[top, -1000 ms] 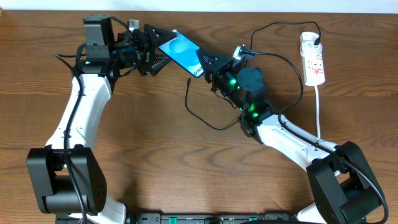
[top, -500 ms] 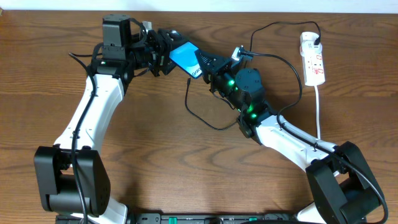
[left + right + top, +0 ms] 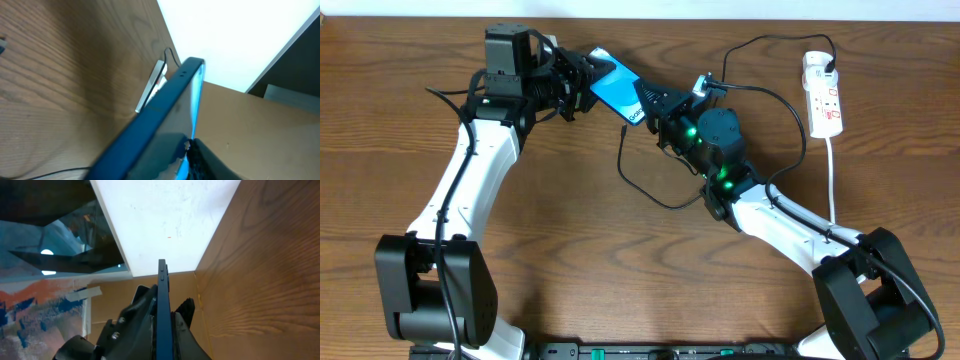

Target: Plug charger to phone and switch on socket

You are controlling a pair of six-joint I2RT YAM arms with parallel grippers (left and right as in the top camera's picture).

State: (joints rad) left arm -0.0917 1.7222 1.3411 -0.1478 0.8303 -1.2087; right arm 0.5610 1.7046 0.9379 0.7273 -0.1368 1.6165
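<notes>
The phone [image 3: 615,88], its blue screen up, hangs tilted above the table at the back centre. My right gripper [image 3: 642,103] is shut on its lower right end; in the right wrist view the phone's thin edge [image 3: 162,295] stands between the pads. My left gripper [image 3: 585,85] straddles the phone's upper left end. In the left wrist view one finger [image 3: 200,160] lies against the screen of the phone [image 3: 150,125], and the other is hidden behind it. The charger [image 3: 645,192], a thin black cable, runs from the socket [image 3: 825,95] at the back right and loops under the right arm. Its plug end shows just below the phone in the overhead view.
The socket's thick white cord [image 3: 833,180] runs down the right side towards the right arm's base. In the left wrist view the white strip [image 3: 152,87] shows far off on the wooden table [image 3: 620,280]. A white wall borders the table's back edge.
My left arm has swung right to the phone, and its jaws have narrowed around the phone's upper left end. The right gripper has kept still, holding the phone.
</notes>
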